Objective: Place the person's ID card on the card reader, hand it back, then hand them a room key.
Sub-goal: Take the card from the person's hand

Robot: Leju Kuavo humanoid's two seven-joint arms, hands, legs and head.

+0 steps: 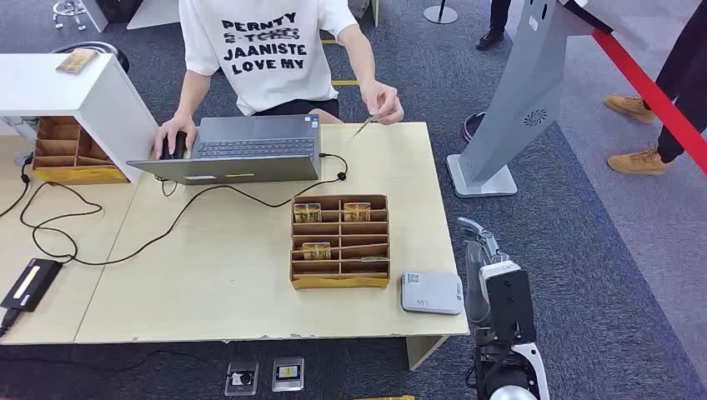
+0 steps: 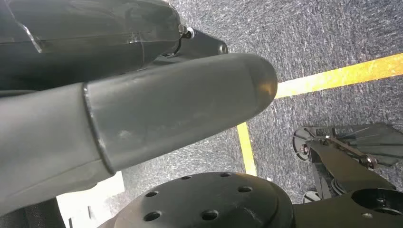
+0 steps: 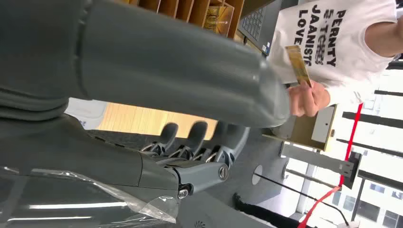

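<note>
A person in a white printed T-shirt (image 1: 263, 50) sits at the table's far side and holds the ID card (image 1: 365, 126) out over the far edge. In the right wrist view the card (image 3: 298, 64) is a thin golden strip pinched in the person's hand (image 3: 306, 99). The grey card reader (image 1: 431, 292) lies at the table's near right corner. My right hand (image 1: 478, 243) hovers just off the table's right edge beside the reader, its fingers (image 3: 199, 137) loosely apart and holding nothing. My left hand (image 2: 166, 114) hangs over the floor, thumb straight, holding nothing.
A wooden slotted organizer (image 1: 340, 243) with key cards stands left of the reader. A grey laptop (image 1: 242, 148) with a black cable sits in front of the person. A grey kiosk stand (image 1: 513, 100) rises right of the table. Another organizer (image 1: 71, 150) is at far left.
</note>
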